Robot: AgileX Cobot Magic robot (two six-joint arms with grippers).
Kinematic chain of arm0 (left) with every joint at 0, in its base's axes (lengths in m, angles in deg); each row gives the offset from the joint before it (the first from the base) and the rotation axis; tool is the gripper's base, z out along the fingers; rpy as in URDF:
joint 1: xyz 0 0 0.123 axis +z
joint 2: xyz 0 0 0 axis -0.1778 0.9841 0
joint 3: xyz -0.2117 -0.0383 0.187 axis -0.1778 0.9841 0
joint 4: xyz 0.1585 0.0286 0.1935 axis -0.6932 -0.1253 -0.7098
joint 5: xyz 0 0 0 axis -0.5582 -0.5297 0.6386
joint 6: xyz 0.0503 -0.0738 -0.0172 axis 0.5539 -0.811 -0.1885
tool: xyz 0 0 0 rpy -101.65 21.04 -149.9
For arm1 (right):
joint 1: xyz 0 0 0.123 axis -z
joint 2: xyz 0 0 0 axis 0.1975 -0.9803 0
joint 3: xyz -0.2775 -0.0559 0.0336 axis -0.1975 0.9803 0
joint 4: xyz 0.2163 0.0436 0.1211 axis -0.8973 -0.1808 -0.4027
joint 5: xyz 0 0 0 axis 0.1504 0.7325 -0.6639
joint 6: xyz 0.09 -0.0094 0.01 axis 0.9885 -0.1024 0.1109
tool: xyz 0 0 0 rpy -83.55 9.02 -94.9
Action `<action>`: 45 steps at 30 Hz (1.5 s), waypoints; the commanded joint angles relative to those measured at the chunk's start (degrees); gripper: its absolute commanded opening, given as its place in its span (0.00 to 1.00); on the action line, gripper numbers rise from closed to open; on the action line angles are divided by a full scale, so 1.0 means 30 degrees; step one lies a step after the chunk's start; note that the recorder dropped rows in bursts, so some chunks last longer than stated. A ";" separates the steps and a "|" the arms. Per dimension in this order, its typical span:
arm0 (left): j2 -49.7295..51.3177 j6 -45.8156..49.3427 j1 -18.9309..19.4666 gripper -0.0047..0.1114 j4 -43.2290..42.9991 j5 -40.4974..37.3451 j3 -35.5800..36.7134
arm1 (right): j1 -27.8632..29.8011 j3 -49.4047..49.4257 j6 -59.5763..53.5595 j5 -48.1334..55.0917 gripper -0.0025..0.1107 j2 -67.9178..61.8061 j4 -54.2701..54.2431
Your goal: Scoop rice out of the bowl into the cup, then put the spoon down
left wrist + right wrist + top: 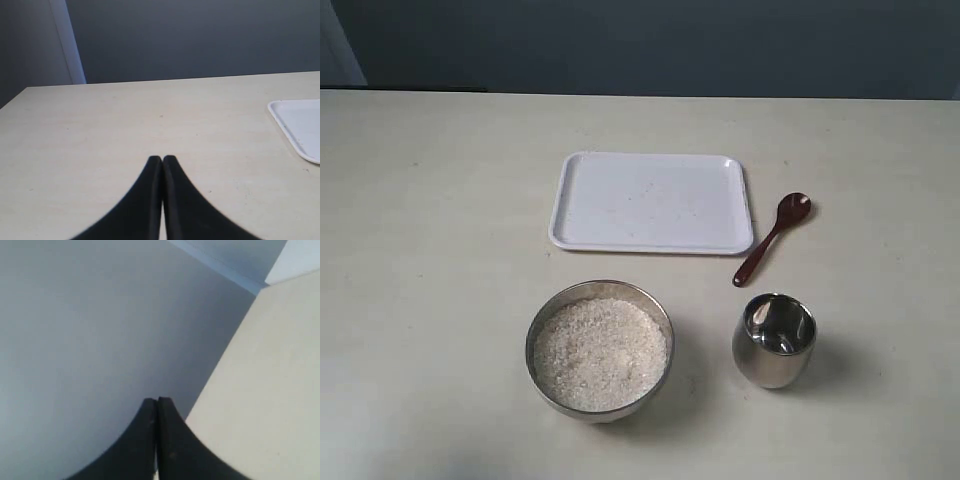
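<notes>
Up close, bowl brimming with rice, cup beside it apparently empty; farther back, spoon lying untouched beside tray. Left gripper and right gripper both pinched shut, holding nothing. Everything left: grab, scoop, pour, set down.

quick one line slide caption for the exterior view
Steel bowl of rice beside the steel cup, wooden spoon lying on the table next to the white tray.

A bare test room or lab, by the look: a plain cream desk against a blank grey-blue wall, one white tray.
</notes>
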 commanded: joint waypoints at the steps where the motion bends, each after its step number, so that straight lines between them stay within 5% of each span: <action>1: -0.0083 -0.0061 0.0035 0.04 -0.0112 0.0270 -0.0046 | 0.0125 0.0029 -0.0282 0.2633 0.02 0.0063 -0.0601; 5: -0.0083 -0.0061 0.0035 0.04 -0.0112 0.0270 -0.0046 | 0.0033 0.0029 -0.2488 0.3934 0.02 0.0063 -0.3180; 9: -0.0083 -0.0061 0.0035 0.04 -0.0112 0.0270 -0.0046 | 0.0005 -0.1864 -0.9601 0.4779 0.02 0.0063 -0.7629; 13: -0.0083 -0.0061 0.0035 0.04 -0.0112 0.0270 -0.0046 | 0.0005 -0.5329 -1.1987 0.6675 0.02 -0.1768 -0.7549; 22: -0.0083 -0.0061 0.0035 0.04 -0.0112 0.0270 -0.0046 | -0.0082 -1.4424 -1.2767 1.0395 0.02 -1.3040 -0.2723; 27: -0.0083 -0.0061 0.0126 0.04 -0.0112 0.0270 -0.0046 | -0.2249 -1.9272 -1.3160 1.1350 0.02 -1.7653 -0.0144; 33: -0.0083 -0.0061 0.0788 0.04 -0.0112 0.0270 -0.0046 | -0.6254 -2.4969 -0.4565 1.0787 0.02 -2.1860 1.3397; 37: -0.0083 -0.0061 0.1233 0.04 -0.0112 0.0270 -0.0046 | -0.7824 -3.0240 -0.1026 1.5873 0.02 -2.5189 2.1323; 40: -0.0083 -0.0061 0.1353 0.04 -0.0112 0.0270 -0.0046 | -0.8234 -3.3499 -0.1049 2.0904 0.02 -2.8247 2.1880; 45: -0.0083 -0.0061 0.1353 0.04 -0.0112 0.0270 -0.0046 | -0.9421 -3.4941 -0.2706 2.0943 0.02 -3.2719 1.8189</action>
